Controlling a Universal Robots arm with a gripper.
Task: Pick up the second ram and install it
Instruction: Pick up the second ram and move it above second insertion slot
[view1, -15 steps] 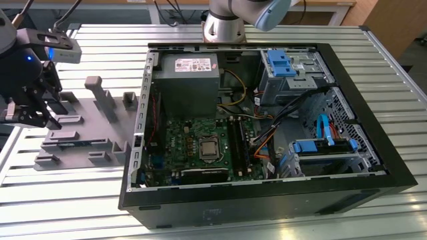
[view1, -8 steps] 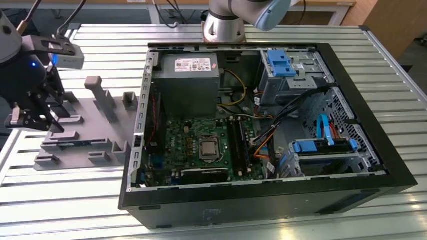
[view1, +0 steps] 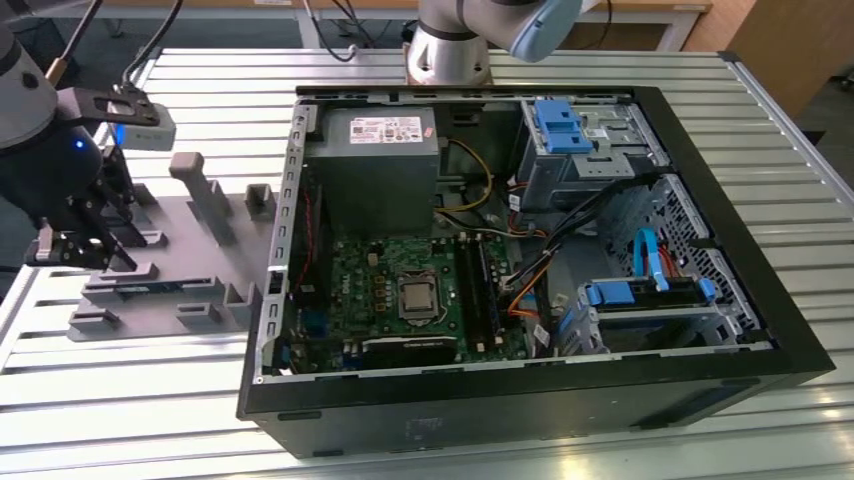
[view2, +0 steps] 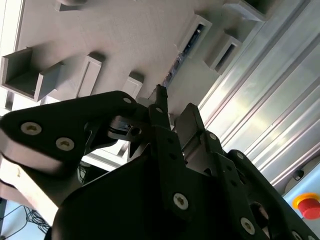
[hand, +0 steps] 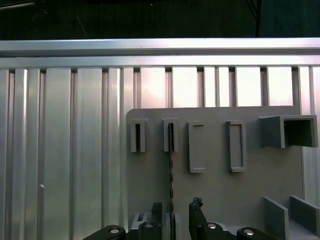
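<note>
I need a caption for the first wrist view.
Open jaws near the second ram, standing on edge in the gray holder.

**A:** Arm pose?
**B:** Base column (view1: 451, 50) is upright at the top middle of the exterior view, with the blue-grey joint cap (view1: 545, 25) just beside it. The wrist (view1: 34, 150) is reached out to the exterior view's left.
**A:** Tool?
**B:** The tool (view1: 91, 245) hangs under the wrist, pointing down, low over the worktop.
**A:** Fingers?
**B:** Parted. In the first wrist view the two black fingertips (hand: 156, 210) stand side by side with a clear gap between them. It's the same in the second wrist view, where the linkage arms (view2: 75, 125) are splayed out behind them.
</note>
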